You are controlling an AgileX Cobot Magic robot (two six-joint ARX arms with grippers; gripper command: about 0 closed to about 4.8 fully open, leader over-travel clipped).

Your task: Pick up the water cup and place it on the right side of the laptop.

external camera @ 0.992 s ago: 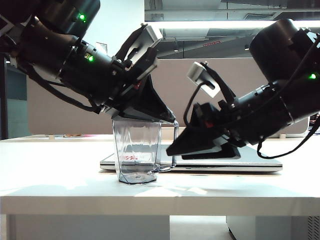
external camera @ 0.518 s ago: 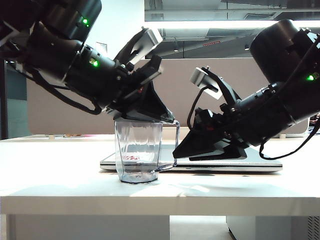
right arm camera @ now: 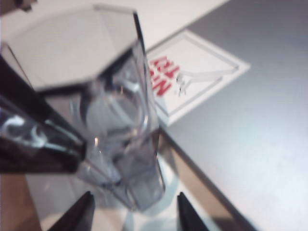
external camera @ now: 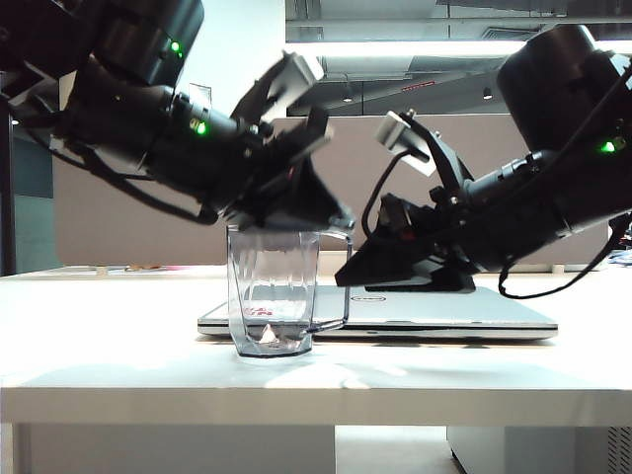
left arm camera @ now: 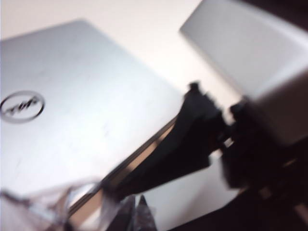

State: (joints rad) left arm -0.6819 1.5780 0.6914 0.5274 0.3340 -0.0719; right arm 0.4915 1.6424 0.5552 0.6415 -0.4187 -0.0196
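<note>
The water cup (external camera: 274,291), clear, faceted and with a thin handle, stands upright in front of the laptop's (external camera: 444,311) left end, its base on the table. My left gripper (external camera: 336,225) reaches over the cup's top and is shut, empty, at the rim at the handle side. The blurred left wrist view shows its tips (left arm camera: 136,214) pressed together beside the cup's edge (left arm camera: 53,204), above the laptop lid (left arm camera: 72,120). My right gripper (external camera: 346,278) hangs just right of the handle. It is open (right arm camera: 135,211), with the cup (right arm camera: 120,120) ahead of its fingers.
The laptop (right arm camera: 260,120) lies shut and flat, with a white red-lettered sticker (right arm camera: 192,77) near the cup. The right arm (left arm camera: 202,139) hangs over the lid. The white table's front edge (external camera: 316,390) is close before the cup.
The left wrist has tipped further down over the rim, and the cup has shifted slightly. The right gripper has lifted off the lid and moved a little toward the cup.
</note>
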